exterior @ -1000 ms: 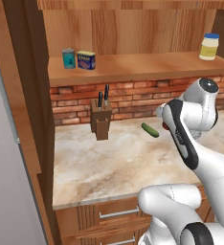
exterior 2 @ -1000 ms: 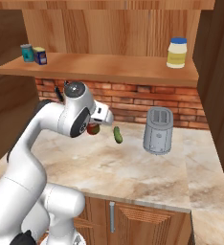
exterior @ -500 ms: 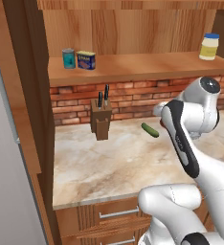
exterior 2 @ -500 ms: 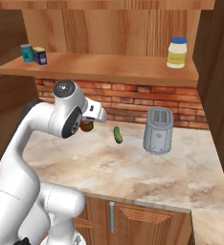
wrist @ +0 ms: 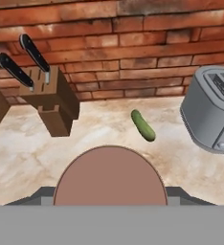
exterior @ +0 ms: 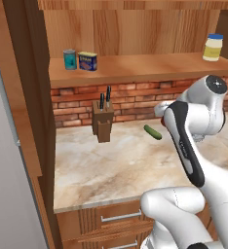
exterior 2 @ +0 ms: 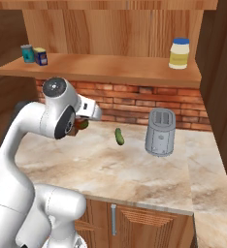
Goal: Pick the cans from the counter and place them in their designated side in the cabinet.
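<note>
My gripper [wrist: 109, 194] is shut on the red-brown can [wrist: 109, 174], whose round top sits low in the hand view. In the right base view the gripper [exterior 2: 82, 123] hangs above the counter [exterior 2: 125, 169], left of a pickle, with a bit of the can showing under it. The dark blue can with the yellow label [exterior: 87, 61] stands on the left end of the cabinet shelf [exterior: 145, 65], beside a teal can [exterior: 69, 59]. The same blue can [exterior 2: 41, 56] appears at the shelf's far left in the right base view.
A knife block [exterior: 103, 124] stands against the brick wall on the left. A green pickle [exterior 2: 119, 136] lies mid-counter and a grey toaster [exterior 2: 160, 131] stands to its right. A pale yellow jar with a blue lid [exterior 2: 179, 53] occupies the shelf's right end.
The arm has turned a little: in the right base view its upper joint and the hand with the can have shifted slightly left. The things on shelf and counter have stayed put.
</note>
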